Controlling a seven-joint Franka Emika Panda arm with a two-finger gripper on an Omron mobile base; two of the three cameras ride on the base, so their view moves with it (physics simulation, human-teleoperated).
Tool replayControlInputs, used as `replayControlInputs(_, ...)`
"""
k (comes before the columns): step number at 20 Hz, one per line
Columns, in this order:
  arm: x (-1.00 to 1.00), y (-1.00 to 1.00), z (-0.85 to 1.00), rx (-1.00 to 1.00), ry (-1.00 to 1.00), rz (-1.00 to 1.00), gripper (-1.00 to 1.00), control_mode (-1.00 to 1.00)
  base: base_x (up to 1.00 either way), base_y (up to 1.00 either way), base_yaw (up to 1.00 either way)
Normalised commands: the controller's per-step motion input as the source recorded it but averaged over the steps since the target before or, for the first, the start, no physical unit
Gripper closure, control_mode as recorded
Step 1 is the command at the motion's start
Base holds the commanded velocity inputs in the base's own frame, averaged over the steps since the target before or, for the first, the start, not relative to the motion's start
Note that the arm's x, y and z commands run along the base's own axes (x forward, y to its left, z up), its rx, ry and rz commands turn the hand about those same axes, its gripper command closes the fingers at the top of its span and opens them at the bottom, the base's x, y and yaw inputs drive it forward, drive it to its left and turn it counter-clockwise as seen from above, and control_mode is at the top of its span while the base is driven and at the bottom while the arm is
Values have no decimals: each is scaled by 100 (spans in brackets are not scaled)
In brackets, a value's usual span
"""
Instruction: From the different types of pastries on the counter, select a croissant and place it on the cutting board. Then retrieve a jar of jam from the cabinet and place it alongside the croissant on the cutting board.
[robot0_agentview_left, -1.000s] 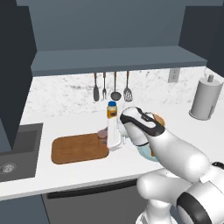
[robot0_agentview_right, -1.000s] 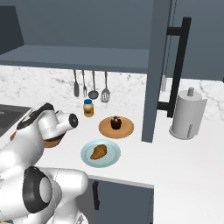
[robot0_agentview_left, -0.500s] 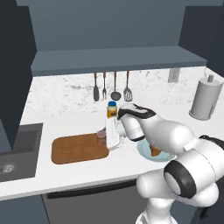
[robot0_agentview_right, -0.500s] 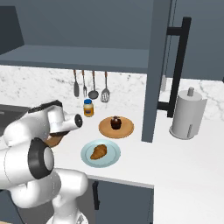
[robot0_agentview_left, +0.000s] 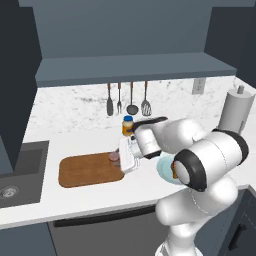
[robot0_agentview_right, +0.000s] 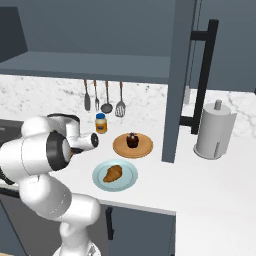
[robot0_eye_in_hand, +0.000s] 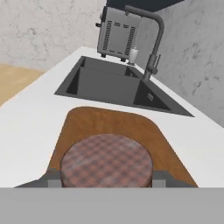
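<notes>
My gripper (robot0_agentview_left: 119, 158) is shut on the jar of jam (robot0_agentview_left: 114, 156), holding it just over the right end of the wooden cutting board (robot0_agentview_left: 87, 170). In the hand view the jar's checked brownish lid (robot0_eye_in_hand: 106, 159) sits between my fingertips (robot0_eye_in_hand: 52, 179), with the cutting board (robot0_eye_in_hand: 113, 124) right beneath it. Whether the jar touches the board, I cannot tell. The golden-brown croissant (robot0_agentview_right: 113, 173) lies on a pale blue plate (robot0_agentview_right: 127, 181) on the white counter (robot0_agentview_right: 200, 185). The dark muffin (robot0_agentview_right: 131, 140) stands on a round tan plate (robot0_agentview_right: 144, 148).
A yellow jar with a blue lid (robot0_agentview_left: 128, 125) stands behind my hand. Utensils (robot0_agentview_left: 131, 100) hang on the back wall. The sink (robot0_eye_in_hand: 109, 85), faucet (robot0_eye_in_hand: 153, 39) and a toaster (robot0_eye_in_hand: 116, 35) lie beyond the board. A paper towel roll (robot0_agentview_right: 214, 131) stands right.
The arm's elbow and upper links have swung and turned over the plates. The hand has stayed at the board's right end, edging slightly left.
</notes>
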Motion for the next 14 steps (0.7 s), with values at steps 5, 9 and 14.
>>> replayControlInputs(5,38,8,-28,0,0,0,100,-100,0,0,0)
replayControlInputs(9,33,11,-19,0,0,0,100,-100,0,0,0)
replayControlInputs(14,33,20,-22,0,2,0,100,-100,0,0,0)
